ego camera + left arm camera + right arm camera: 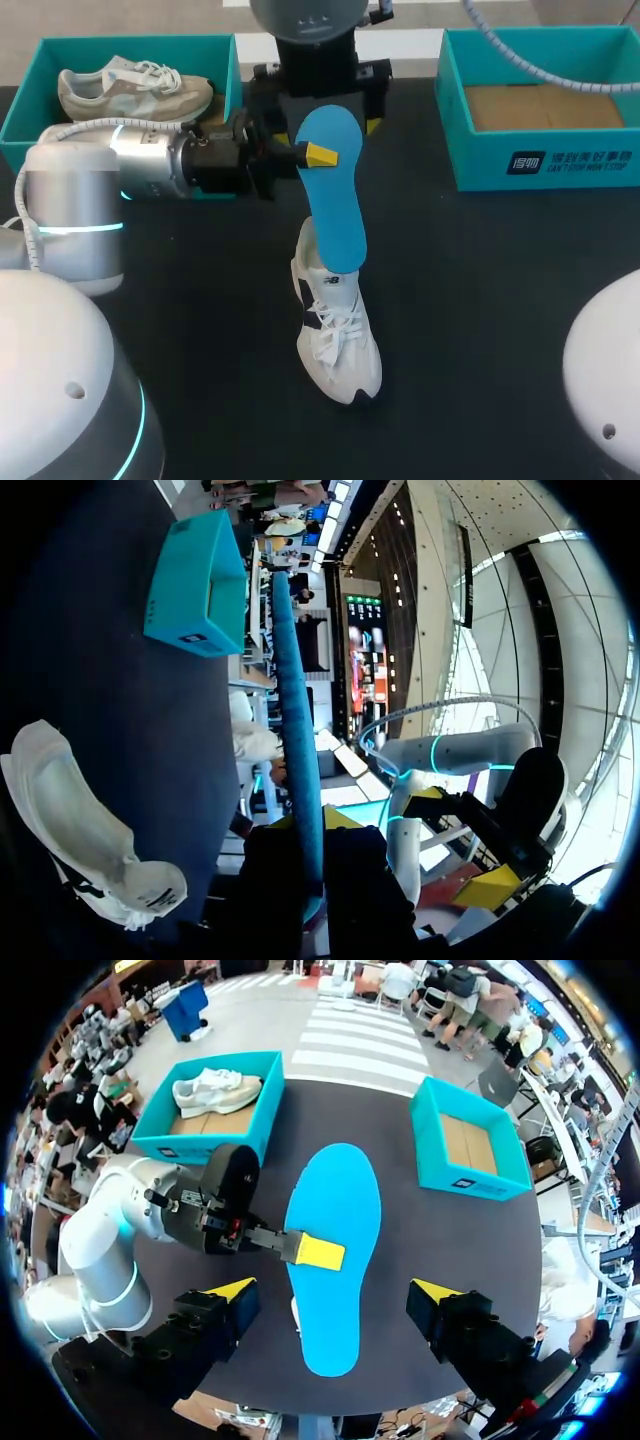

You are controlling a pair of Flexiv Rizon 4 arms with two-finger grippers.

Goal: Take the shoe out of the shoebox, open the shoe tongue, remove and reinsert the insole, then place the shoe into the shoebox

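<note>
Item: insole (333,200), blue, held clear of the worktop (500,300) near its middle. It lies roughly level, broad face up. Its near end is over the opening of the white shoe (338,335); it does not touch the shoe.

Holder: left fingers (320,154), reaching in sideways from the left arm and clamped on the insole's far half. One yellow tip lies flat on the blue face. The left wrist view shows the insole edge-on between the two fingers.

Right fingers (333,1292): spread wide and holding nothing, above the insole and looking down on it. The yellow tips stand well apart on either side of it, and neither touches it.

White shoe: outside both boxes, upright on its sole on the worktop below the insole. Its toe points toward the robot and its laces face up.

Left shoebox (22,110): teal, open-topped, at the far left of the worktop. It contains a beige shoe (135,90) lying lengthwise.

Right shoebox (480,165): teal, open-topped, at the far right, with its brown cardboard floor showing.
</note>
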